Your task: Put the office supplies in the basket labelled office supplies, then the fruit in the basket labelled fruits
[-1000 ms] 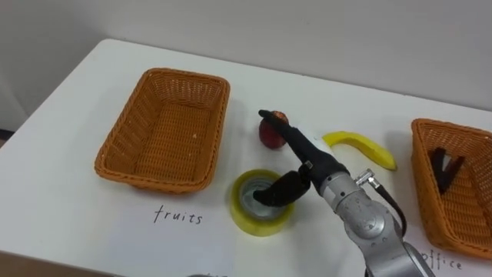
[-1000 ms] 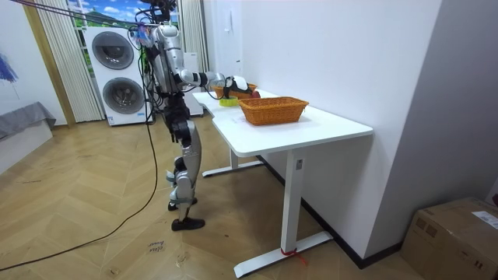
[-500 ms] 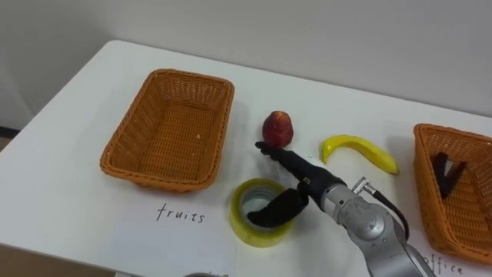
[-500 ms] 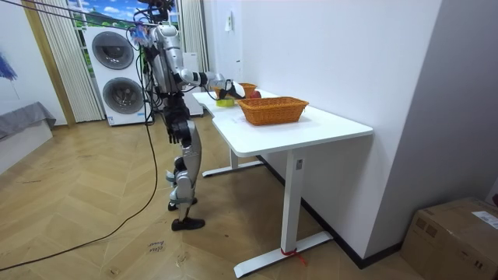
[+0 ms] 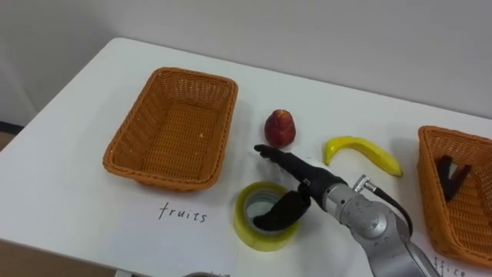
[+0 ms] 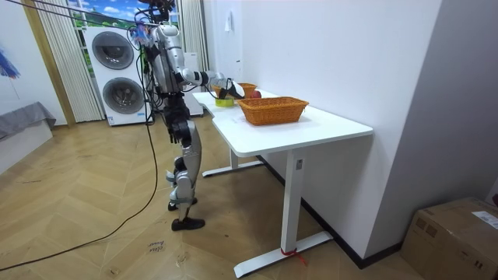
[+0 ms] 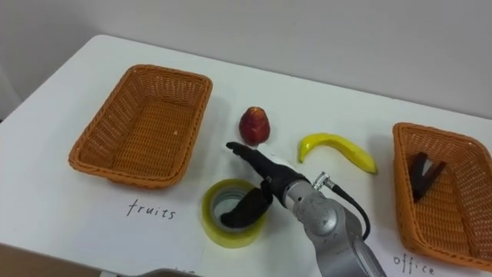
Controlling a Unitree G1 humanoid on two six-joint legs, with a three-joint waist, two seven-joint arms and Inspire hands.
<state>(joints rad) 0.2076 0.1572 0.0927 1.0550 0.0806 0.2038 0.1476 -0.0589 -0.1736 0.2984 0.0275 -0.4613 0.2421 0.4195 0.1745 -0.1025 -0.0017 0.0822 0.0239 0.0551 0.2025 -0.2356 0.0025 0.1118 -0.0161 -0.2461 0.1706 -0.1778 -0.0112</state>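
A yellow tape roll lies flat on the white table, in front of the empty wicker basket labelled fruits. My right hand comes in from the lower right and is over the roll. Its thumb is hooked down into the roll's hole, and its straight fingers reach past the far rim toward a red apple. A banana lies right of the apple. The office basket at the right edge holds a black item.
Handwritten labels mark the table in front of each basket, with "fruits" near the front edge. In the room view I stand at the table's far end, at the room view's left, with washing machines behind me.
My right hand has drawn back from over the apple toward me. The thumb stayed in the tape roll, which shifted slightly nearer. The camera has moved a little.
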